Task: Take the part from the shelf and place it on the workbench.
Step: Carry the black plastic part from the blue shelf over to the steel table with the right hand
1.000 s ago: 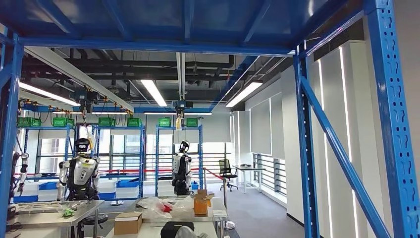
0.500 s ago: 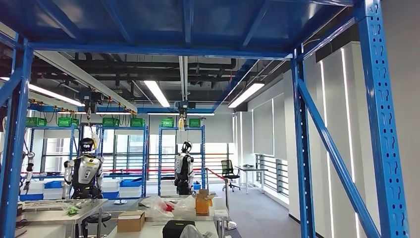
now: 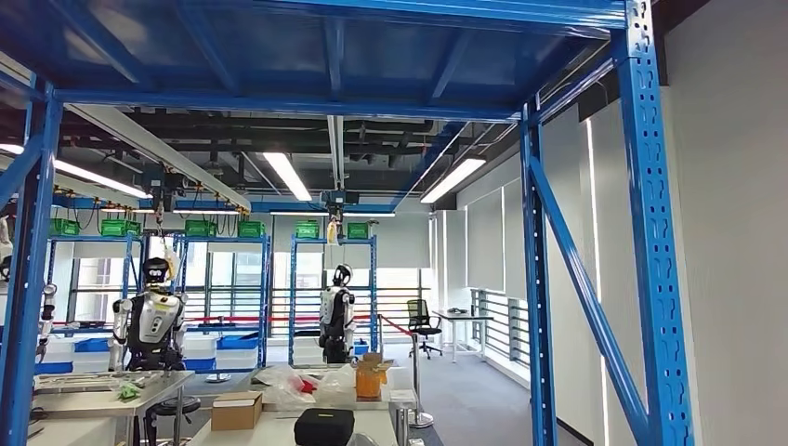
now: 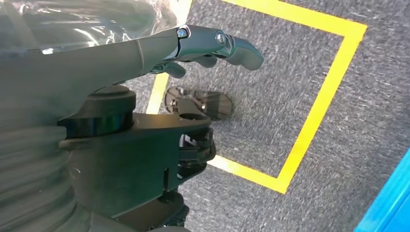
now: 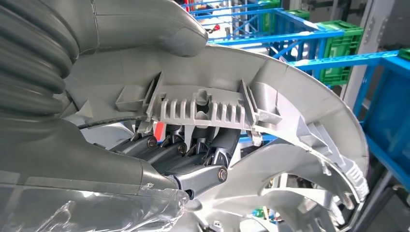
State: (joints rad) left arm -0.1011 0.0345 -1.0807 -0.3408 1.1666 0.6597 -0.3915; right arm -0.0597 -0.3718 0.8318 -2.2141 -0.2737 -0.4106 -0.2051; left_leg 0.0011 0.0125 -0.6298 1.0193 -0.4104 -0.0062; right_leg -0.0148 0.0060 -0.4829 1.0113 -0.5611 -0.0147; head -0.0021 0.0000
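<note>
The part (image 5: 290, 96) is a curved silver-grey plastic moulding with ribs and clips, close up in the right wrist view. My right hand (image 5: 72, 159) grips it, the thumb (image 5: 145, 24) lying over its top edge and the dark fingers (image 5: 193, 159) tucked under its ribbed section. More of the same silver moulding shows just beneath the ribs. My left hand (image 4: 193, 43) hangs over the grey carpet with its fingers stretched out and nothing in it.
The blue shelf frame (image 3: 650, 232) and its upper deck (image 3: 325, 46) surround the head view. Beyond stand tables (image 3: 84, 386) with a black case (image 3: 323, 426) and a cardboard box (image 3: 235, 410), and two other robots (image 3: 149, 321). Green crates (image 5: 343, 43) sit on blue racks. Yellow floor tape (image 4: 329, 87) lies below.
The whole head picture has shifted: the right shelf post now stands further left, so the camera has moved. Nothing in the room itself has visibly moved.
</note>
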